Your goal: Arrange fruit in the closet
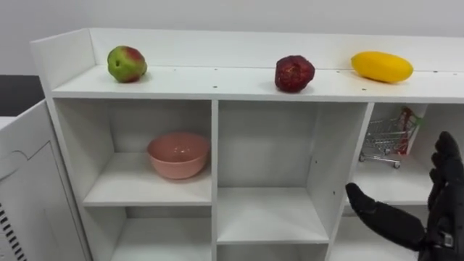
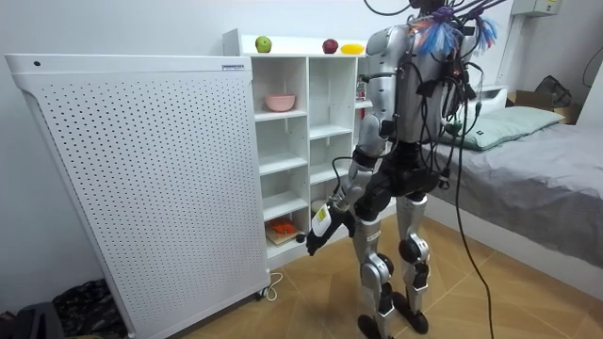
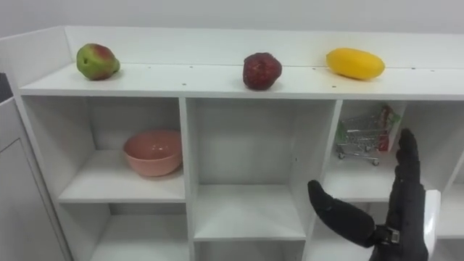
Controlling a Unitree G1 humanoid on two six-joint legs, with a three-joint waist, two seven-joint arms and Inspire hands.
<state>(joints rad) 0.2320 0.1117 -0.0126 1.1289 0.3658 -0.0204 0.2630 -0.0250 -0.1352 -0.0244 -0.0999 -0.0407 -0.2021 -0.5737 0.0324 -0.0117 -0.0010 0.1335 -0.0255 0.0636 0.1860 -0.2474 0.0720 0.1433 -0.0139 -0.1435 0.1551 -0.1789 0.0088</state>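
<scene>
Now the right hand is hovering before the closet — fingers straight, thumb spread, empty; apple, red fruit and yellow fruit are sitting on its top — best reaching over the yellow fruit, closing gently.

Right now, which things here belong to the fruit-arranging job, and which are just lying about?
Part of the job: green-red apple, dark red fruit, yellow fruit, all on top of the white closet; open right hand raised before it.
Just lying about: pink bowl and toy shopping cart, each in a compartment.
</scene>
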